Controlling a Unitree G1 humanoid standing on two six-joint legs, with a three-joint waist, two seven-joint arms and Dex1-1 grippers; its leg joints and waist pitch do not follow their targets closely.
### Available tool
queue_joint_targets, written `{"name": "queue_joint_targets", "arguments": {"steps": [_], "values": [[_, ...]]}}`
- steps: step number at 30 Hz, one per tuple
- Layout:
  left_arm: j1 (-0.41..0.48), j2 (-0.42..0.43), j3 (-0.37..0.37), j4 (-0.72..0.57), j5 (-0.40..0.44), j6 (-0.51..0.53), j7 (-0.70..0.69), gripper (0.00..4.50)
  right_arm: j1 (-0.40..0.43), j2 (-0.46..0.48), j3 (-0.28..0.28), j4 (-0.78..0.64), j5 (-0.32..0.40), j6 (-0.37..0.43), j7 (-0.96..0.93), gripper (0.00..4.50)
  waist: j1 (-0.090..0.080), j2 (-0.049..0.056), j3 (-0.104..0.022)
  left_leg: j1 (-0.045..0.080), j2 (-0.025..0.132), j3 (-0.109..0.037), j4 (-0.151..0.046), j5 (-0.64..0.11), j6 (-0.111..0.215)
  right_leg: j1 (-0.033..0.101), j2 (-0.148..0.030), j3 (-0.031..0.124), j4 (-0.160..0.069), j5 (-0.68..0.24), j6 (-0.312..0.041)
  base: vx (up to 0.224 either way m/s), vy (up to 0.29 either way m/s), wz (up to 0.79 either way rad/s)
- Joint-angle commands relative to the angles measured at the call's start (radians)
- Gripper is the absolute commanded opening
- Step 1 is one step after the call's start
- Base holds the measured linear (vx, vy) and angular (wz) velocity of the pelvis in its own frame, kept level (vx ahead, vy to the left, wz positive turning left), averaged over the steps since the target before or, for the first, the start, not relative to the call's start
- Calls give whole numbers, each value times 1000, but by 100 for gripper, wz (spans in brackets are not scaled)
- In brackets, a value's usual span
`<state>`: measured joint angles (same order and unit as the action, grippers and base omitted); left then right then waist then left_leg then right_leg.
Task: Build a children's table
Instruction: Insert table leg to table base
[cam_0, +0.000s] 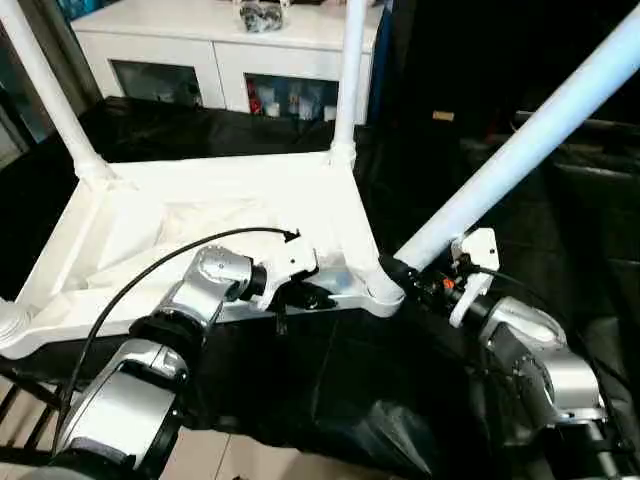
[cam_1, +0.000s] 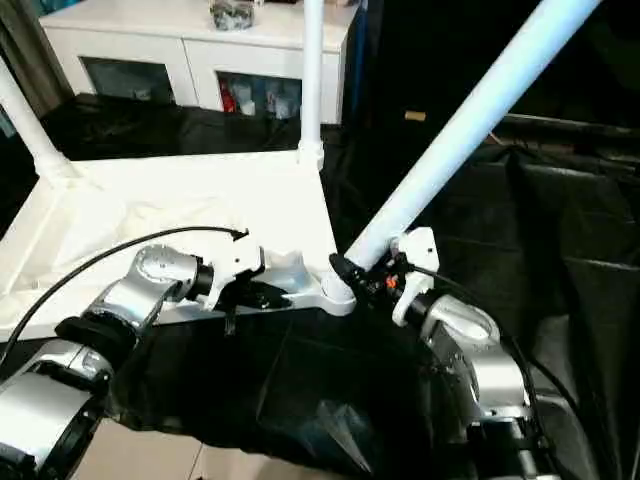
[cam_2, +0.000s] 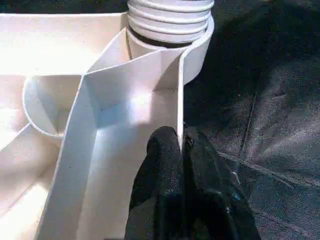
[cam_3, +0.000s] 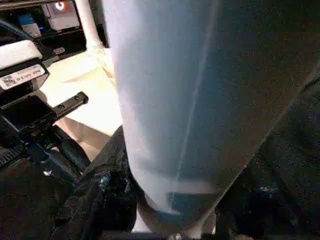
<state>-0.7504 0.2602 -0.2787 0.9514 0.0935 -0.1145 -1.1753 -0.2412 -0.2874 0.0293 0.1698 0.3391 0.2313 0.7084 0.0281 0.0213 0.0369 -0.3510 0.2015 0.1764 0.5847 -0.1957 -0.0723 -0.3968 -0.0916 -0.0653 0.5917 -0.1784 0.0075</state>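
Note:
The white tabletop (cam_0: 200, 200) lies ribbed side up on black cloth. Two white legs stand upright in its far corners, one on the left (cam_0: 45, 80) and one on the right (cam_0: 350, 70). A third leg (cam_0: 520, 150) leans steeply up to the right from the near right corner socket (cam_0: 385, 290). My right gripper (cam_0: 405, 272) is shut on that leg's lower end, just above the socket. In the left wrist view the leg's threaded end (cam_2: 170, 17) sits at the socket. My left gripper (cam_0: 310, 295) is shut on the tabletop's near rim wall (cam_2: 179, 100), its fingers (cam_2: 170, 170) pinching it beside that corner.
A white cabinet (cam_0: 200, 50) with glass doors stands behind the tabletop. Black cloth (cam_0: 560, 200) covers the surface to the right and in front. Another round socket (cam_0: 12, 325) shows at the tabletop's near left corner. A black cable (cam_0: 130, 285) arcs over my left forearm.

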Motion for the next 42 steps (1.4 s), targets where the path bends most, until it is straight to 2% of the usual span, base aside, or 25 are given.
{"name": "queue_joint_targets", "arguments": {"steps": [1, 5, 13, 17, 19, 20, 21, 22, 23, 24, 25, 27, 28, 30, 33, 37, 39, 41, 42], "values": [[11, 5, 29, 13, -10, 10, 45, 0, 21, -8, 41, 39, -23, 53, 25, 186, -3, -18, -38, -3, 22, -8, -85, -332, 28, 27, -51, 40, -104, -493, -140, 0, 0, 0], [11, 5, 28, 12, -10, 10, 42, 0, 9, -17, 41, 47, -22, 54, 31, 186, -2, -19, -36, -2, 21, -9, -84, -335, 28, 26, -53, 38, -109, -537, -126, 0, 0, 0], [12, 13, 16, 3, -7, 1, 11, 0, -37, -74, 94, 105, -90, 57, 80, 186, -4, -17, -37, -3, 22, -9, -85, -335, 26, 27, -51, 38, -108, -522, -131, 0, 0, 0], [12, 27, 0, -2, 4, -11, -17, 0, -83, -112, 149, 138, -122, 85, 150, 186, -5, -21, -39, -5, 22, -7, -84, -320, 31, 30, -49, 38, -103, -480, -147, 0, 0, 0], [11, 30, -2, -3, 5, -12, -23, 0, -95, -119, 161, 145, -126, 93, 170, 186, -4, -18, -40, -3, 24, -5, -83, -308, 33, 30, -50, 40, -101, -455, -160, 0, 0, 0], [8, 35, -8, -7, 8, -14, -38, 0, -114, -135, 189, 157, -135, 104, 214, 186, -7, -35, -41, -7, 24, -5, -83, -305, 37, 34, -49, 38, -99, -451, -163, 0, 0, 0], [8, 35, -8, -7, 8, -14, -38, 0, -114, -135, 189, 157, -135, 104, 214, 186, -6, -31, -42, -9, 23, -8, -83, -295, 37, 37, -50, 38, -93, -446, -164, 0, 0, 0], [6, 39, -11, -10, 9, -15, -47, 0, -125, -145, 208, 164, -141, 111, 244, 186, -3, -26, -43, -4, 25, -5, -82, -287, 38, 33, -51, 39, -96, -441, -166, 0, 0, 0], [5, 42, -14, -15, 9, -17, -61, 0, -136, -153, 224, 173, -142, 120, 273, 186, -4, -32, -44, -7, 25, -4, -80, -273, 42, 36, -51, 40, -91, -422, -174, 0, 0, 0], [4, 44, -17, -19, 9, -18, -69, 0, -143, -158, 234, 179, -142, 126, 291, 186, -1, -28, -45, -4, 27, -3, -81, -259, 43, 34, -51, 41, -91, -392, -184, 0, 0, 0], [3, 45, -19, -25, 7, -20, -83, 0, -149, -161, 242, 188, -145, 125, 305, 186, -2, -35, -46, -4, 28, -1, -80, -252, 44, 35, -50, 42, -90, -370, -189, 0, 0, 0], [2, 46, -21, -29, 6, -22, -92, 0, -155, -163, 248, 195, -148, 123, 315, 186, 2, -32, -47, -3, 29, -1, -81, -242, 42, 37, -49, 42, -83, -313, -208, 0, 0, 0], [2, 46, -22, -40, 0, -21, -110, 0, -158, -163, 253, 203, -149, 117, 328, 186, 1, -43, -48, -4, 30, 0, -80, -239, 43, 39, -49, 41, -80, -291, -215, 0, 0, 0], [4, 49, -28, -60, -8, -22, -146, 0, -167, -164, 272, 222, -155, 103, 364, 186, 2, -43, -49, -5, 30, 1, -79, -229, 45, 40, -50, 41, -76, -268, -224, 0, 0, 0], [2, 51, -33, -74, -13, -28, -172, 0, -163, -167, 289, 217, -159, 89, 393, 186, 3, -42, -43, -2, 33, 0, -83, -258, 36, 37, -51, 42, -78, -286, -226, 0, 0, 0], [3, 58, -45, -96, -17, -37, -214, 0, -129, -182, 310, 159, -143, 84, 438, 186, 5, -48, -39, 0, 34, 0, -86, -270, 33, 37, -51, 44, -79, -293, -221, 0, 0, 0], [2, 61, -49, -98, -14, -38, -216, 0, -123, -184, 312, 151, -142, 83, 439, 186, 6, -48, -37, 2, 34, 1, -86, -271, 34, 35, -50, 45, -79, -287, -224, 0, 0, 0], [-7, 62, -40, -91, -7, -24, -185, 0, -96, -172, 301, 132, -140, 76, 413, 186, 8, -41, -35, 3, 35, 0, -87, -274, 29, 34, -50, 45, -79, -281, -227, 0, 0, 0], [-9, 61, -37, -89, -6, -19, -176, 0, -92, -169, 298, 132, -141, 73, 407, 186, 6, -45, -35, 4, 35, 0, -87, -282, 25, 34, -49, 45, -79, -276, -229, 0, 0, 0]]}}
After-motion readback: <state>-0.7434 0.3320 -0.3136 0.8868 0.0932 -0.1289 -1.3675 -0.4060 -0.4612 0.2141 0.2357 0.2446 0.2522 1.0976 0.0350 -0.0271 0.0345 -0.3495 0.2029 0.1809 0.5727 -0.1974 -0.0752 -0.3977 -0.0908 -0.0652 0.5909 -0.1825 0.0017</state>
